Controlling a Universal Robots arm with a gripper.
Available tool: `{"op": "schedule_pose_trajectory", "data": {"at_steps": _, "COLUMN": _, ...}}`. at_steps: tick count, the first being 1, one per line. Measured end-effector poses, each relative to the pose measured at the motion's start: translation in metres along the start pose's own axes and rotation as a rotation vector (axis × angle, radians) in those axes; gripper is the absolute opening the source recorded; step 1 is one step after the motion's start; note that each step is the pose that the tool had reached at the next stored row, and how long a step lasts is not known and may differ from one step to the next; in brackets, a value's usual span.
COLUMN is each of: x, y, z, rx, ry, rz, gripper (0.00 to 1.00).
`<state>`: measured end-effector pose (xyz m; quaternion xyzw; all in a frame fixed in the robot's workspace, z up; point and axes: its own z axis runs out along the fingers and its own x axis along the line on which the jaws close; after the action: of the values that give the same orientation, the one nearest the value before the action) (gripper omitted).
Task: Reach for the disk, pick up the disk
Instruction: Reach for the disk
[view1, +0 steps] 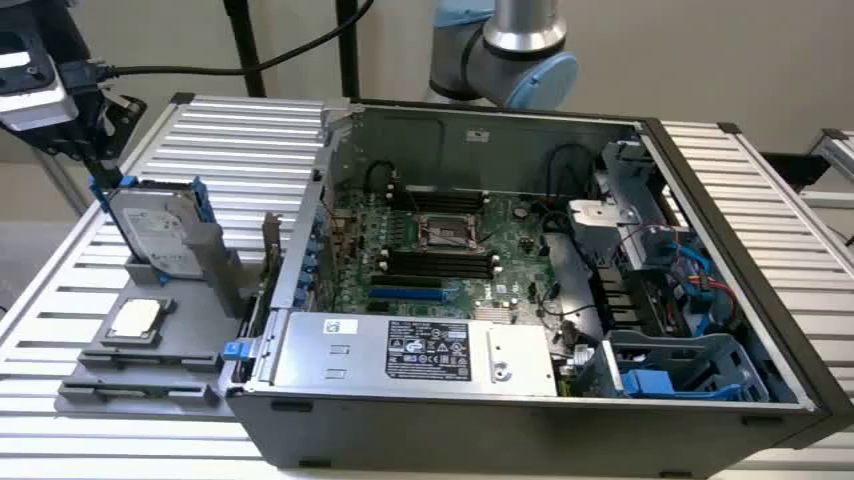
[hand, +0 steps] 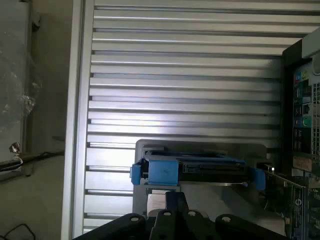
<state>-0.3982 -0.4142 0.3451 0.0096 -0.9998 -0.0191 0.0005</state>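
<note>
The gripper (view1: 91, 160) hangs just above one upper corner of the disk (view1: 154, 232), over the blue rail on the side away from the computer case (view1: 561, 290). In the wrist view the gripper (hand: 172, 206) is very close to the disk's (hand: 200, 167) top edge, with blue plastic showing at both ends of that edge. I cannot tell whether they touch, nor whether the gripper is wide or closed.

Directly below the gripper, the disk stands upright on its edge in a grey stand (view1: 207, 268) on the slatted surface (view1: 227, 130). Its white label faces the camera in the exterior view. It sits fully in the stand and looks unlifted.

As I judge it, the reach is all but done: the gripper is over the disk and lined up with its edge. No firm hold shows, so the pickup is not yet done.

Below and a little nearer the camera than the gripper, a small square chip (view1: 138, 318) lies on a grey tray (view1: 134, 375). To the right of the disk, the case lies open with its board exposed and a silver box (view1: 414, 350) at its near edge. The arm's (view1: 514, 45) joint rises behind the case.
</note>
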Motion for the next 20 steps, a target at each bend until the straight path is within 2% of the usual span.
{"op": "schedule_pose_trajectory", "data": {"at_steps": 12, "x": 0.000, "y": 0.0010, "z": 0.0000, "rx": 0.0001, "ry": 0.0000, "rz": 0.000, "gripper": 0.11}}
{"op": "schedule_pose_trajectory", "data": {"at_steps": 16, "x": 0.000, "y": 0.0080, "z": 0.0003, "rx": 0.0003, "ry": 0.0000, "rz": 0.000, "gripper": 0.11}}
{"op": "schedule_pose_trajectory", "data": {"at_steps": 20, "x": 0.002, "y": 0.0190, "z": 0.0007, "rx": 0.0016, "ry": 0.0001, "rz": 0.000, "gripper": 0.11}}
